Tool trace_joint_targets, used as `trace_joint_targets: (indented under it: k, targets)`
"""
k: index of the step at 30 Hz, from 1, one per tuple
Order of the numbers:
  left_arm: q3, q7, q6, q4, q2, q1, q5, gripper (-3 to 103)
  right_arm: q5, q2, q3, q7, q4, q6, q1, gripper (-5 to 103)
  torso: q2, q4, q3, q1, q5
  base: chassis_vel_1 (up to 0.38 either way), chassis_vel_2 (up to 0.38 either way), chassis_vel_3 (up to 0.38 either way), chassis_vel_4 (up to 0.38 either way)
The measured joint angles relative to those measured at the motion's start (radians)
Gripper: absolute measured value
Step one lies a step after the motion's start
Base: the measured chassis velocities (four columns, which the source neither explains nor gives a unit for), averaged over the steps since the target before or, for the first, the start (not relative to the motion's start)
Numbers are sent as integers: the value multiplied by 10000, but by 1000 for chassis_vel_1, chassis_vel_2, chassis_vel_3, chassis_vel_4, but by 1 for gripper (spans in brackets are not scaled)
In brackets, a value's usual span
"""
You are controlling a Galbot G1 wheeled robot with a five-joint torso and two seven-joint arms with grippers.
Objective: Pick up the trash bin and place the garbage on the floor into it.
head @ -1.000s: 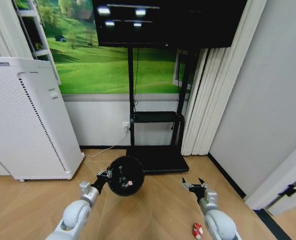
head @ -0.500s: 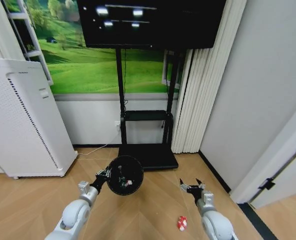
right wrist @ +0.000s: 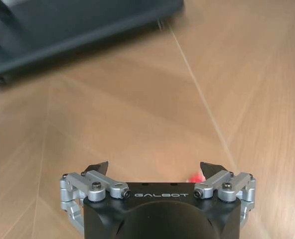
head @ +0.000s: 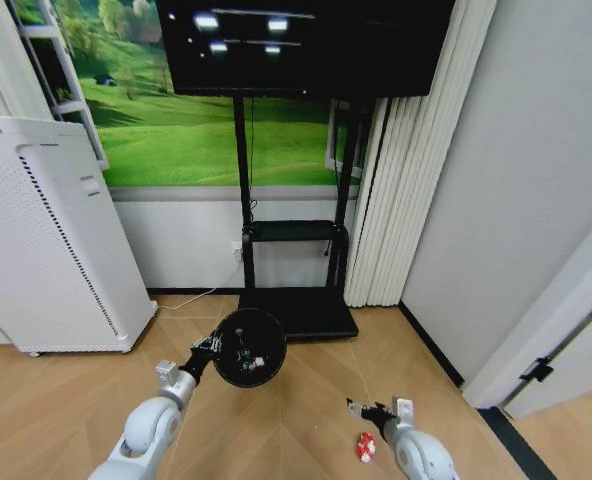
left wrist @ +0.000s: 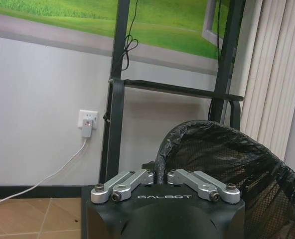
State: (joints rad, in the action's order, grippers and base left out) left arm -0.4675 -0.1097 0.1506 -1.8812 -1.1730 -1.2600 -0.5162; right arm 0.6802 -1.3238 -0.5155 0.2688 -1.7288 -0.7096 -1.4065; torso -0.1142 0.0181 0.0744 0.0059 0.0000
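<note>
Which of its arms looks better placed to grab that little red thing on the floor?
Probably the right. The right gripper hangs open, low over the floor beside the red-and-white piece. The left gripper is shut on the rim of the trash bin, so it is occupied.

Readable only as "GALBOT", in white capitals, printed on the black housing of the left gripper (left wrist: 161, 175) just behind its linkages, and again on the black housing of the right gripper (right wrist: 155, 168). No other legible text, number or sign.
</note>
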Motion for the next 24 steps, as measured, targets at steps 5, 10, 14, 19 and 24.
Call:
trace_joint_targets:
  k: [5, 10, 14, 19, 24]
  targets:
    - [62, 23, 12, -46, -130, 12, 36, 7, 1488, -326, 73, 1503, 865, -254, 324, 100, 0, -1, -1, 0, -1, 0, 0, 0, 0]
    - [94, 29, 12, -76, -157, -10, 57, 7, 1720, -523, 60, 2009, 1638, -122, 706, 100, 0, -2, 0, 0, 0, 0, 0, 0, 0]
    - [109, 38, 16, -98, -158, -14, 64, 7, 1431, -694, 0, 2140, 2440, 99, 1146, 100, 0, -1, 0, 0, 0, 0, 0, 0, 0]
    - [110, 49, 31, -117, -119, -12, 38, 7, 1116, -804, -89, 2176, 2997, 264, 1540, 100, 0, -3, 0, 0, 0, 0, 0, 0, 0]
    - [93, 49, 37, -143, -90, -7, -4, 7, 923, -941, -183, 2319, 3572, 342, 1917, 100, 0, -2, 0, 0, -1, 0, 0, 0, 0]
